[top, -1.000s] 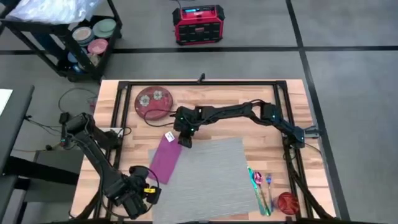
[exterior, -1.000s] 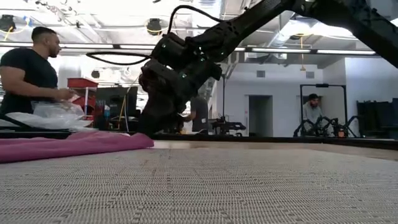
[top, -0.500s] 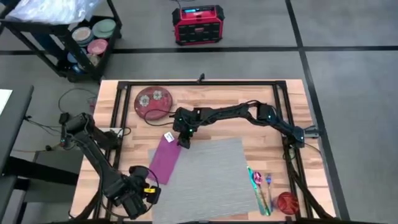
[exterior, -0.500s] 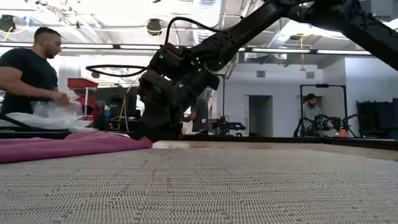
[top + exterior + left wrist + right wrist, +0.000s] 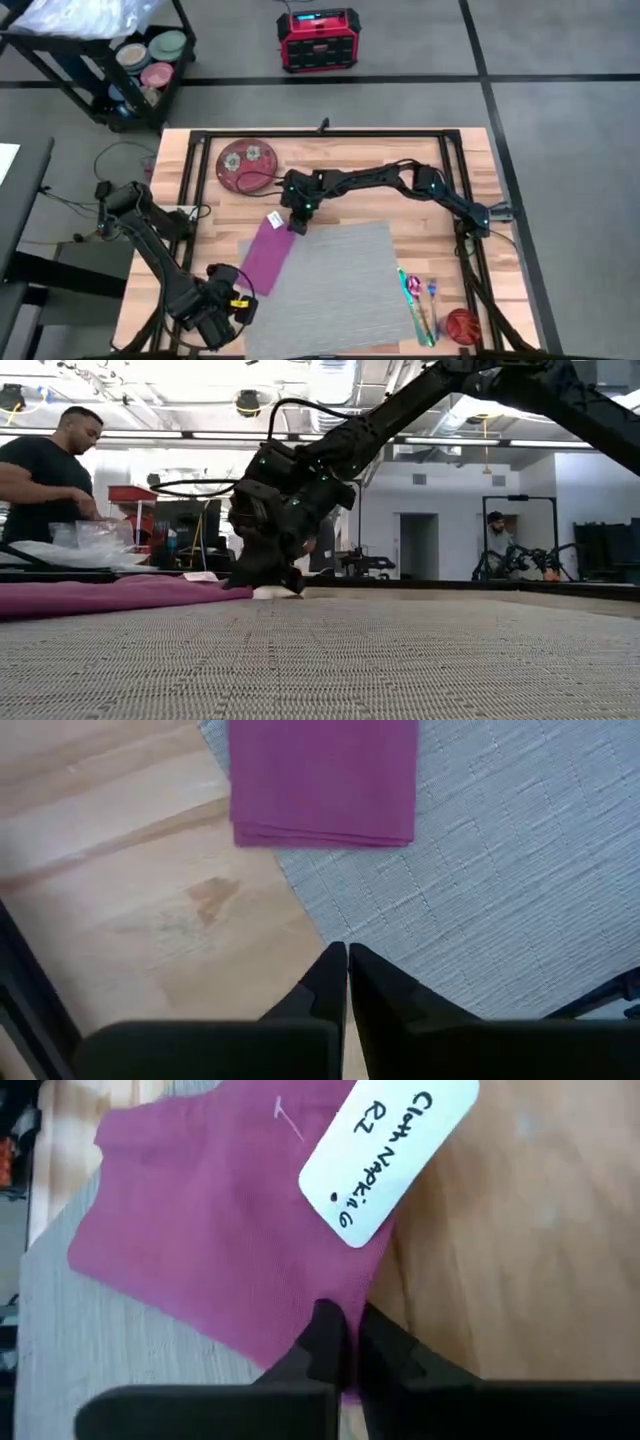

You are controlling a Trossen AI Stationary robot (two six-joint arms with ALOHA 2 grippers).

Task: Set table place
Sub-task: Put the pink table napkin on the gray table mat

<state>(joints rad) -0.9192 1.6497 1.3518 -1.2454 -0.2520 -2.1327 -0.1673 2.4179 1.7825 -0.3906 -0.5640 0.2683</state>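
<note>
- Step in hand: the napkin. The right gripper [image 5: 297, 226] is down at the far corner of the purple napkin [image 5: 266, 249], at the far-left corner of the grey placemat [image 5: 335, 280], roughly 11 o'clock from the mat's middle.
- Pincer: in the right wrist view the two dark fingers [image 5: 326, 1342] stand almost together, with only a thin slit between them and the napkin's edge [image 5: 230, 1250] running into that slit; they appear to be pinched on the cloth right below its white paper tag [image 5: 388, 1160]. From table height, the gripper [image 5: 268, 582] touches down where the napkin [image 5: 110, 596] ends.
- Where things lie: the placemat sits at the centre-near part of the wooden table [image 5: 380, 170]. The napkin lies half on the mat's left edge, half on bare wood. A red plate [image 5: 246, 164] waits at 11 o'clock on the table; cutlery [image 5: 417, 303] and a red ball-like item [image 5: 462, 325] lie at 4 o'clock, off the mat's right edge.
- Left gripper [image 5: 215, 318]: parked at the near-left corner, about 7 o'clock, fingers [image 5: 328, 982] pressed together on nothing.
- Next move, as a judgement: the cloth needs a firm hold, then a low drag or lift to square it beside the mat; a shallow pinch on one corner could slip or bunch the fabric.
</note>
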